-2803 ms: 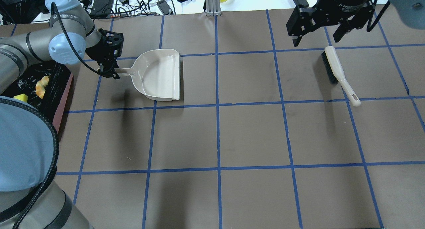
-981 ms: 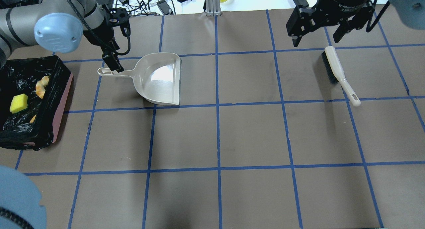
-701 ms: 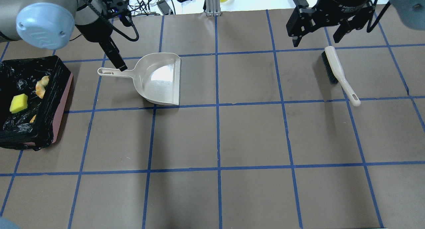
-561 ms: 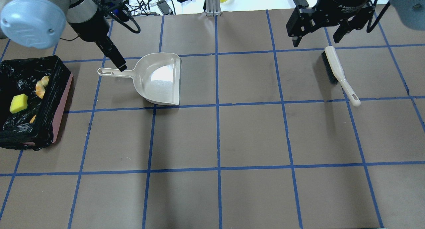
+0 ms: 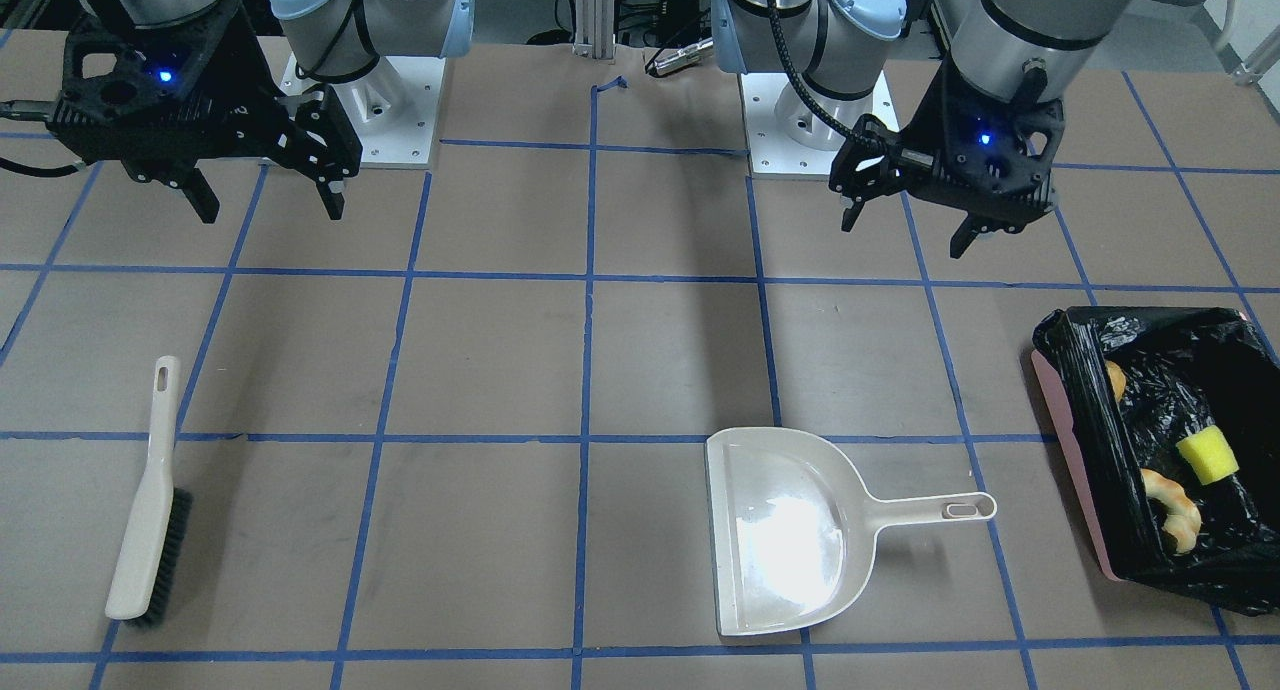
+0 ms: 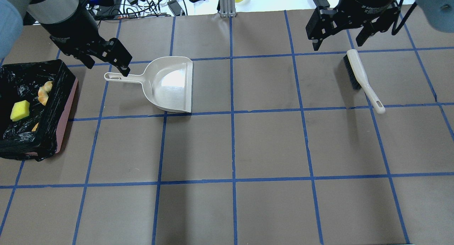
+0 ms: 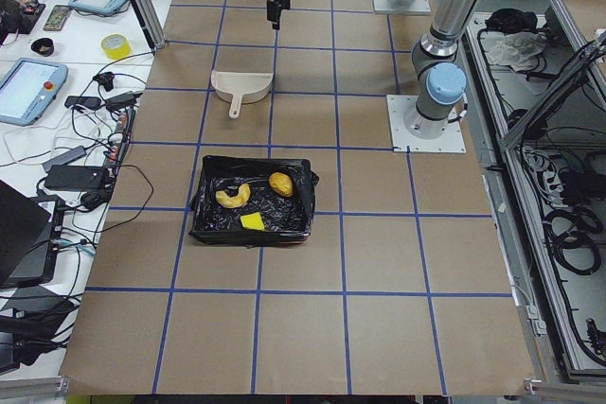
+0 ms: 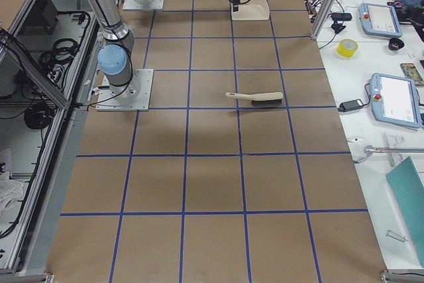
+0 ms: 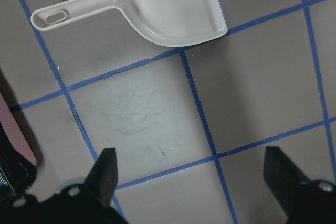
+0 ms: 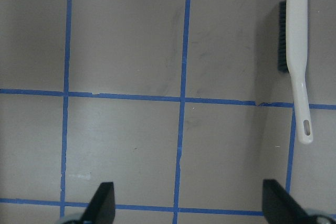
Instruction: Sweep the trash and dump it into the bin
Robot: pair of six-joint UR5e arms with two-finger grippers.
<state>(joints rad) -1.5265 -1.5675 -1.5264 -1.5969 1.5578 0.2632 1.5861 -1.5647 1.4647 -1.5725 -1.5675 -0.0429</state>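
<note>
Well, facing the robot, the left gripper [image 5: 908, 232] is hanging above the mat [image 5: 500, 370], jaws spread wide and gripping nothing. The right gripper [image 5: 270, 210] is hanging just as wide and just as bare. The dustpan [image 5: 780, 540] is lying flat, its handle [image 5: 930, 510] pointing toward the bin [image 5: 1075, 440]. All the trash is sitting inside the bin on the black bag [image 5: 1160, 370]: a yellow wedge [image 5: 1207, 457], a crescent [image 5: 1175, 510] and an orange lump [image 5: 1115, 380] by the bag's wall. The brush [image 5: 150, 510] is lying on the mat well apart from everything, on the right arm's side.

From overhead, one left finger is overlapping the handle's edge, though the front view is showing that gripper raised well clear of it. The right gripper is hovering just past the brush's head.

From the left end, the three pieces are showing plainly in the bin, with the dustpan beyond.

From the right end, the brush is lying alone mid-mat.

Looking down from the left wrist, wide-set fingers [image 9: 105, 174] are framing bare mat below the dustpan.

Looking down from the right wrist, the fingers [image 10: 102, 200] are equally wide, with the brush off to one side.
</note>
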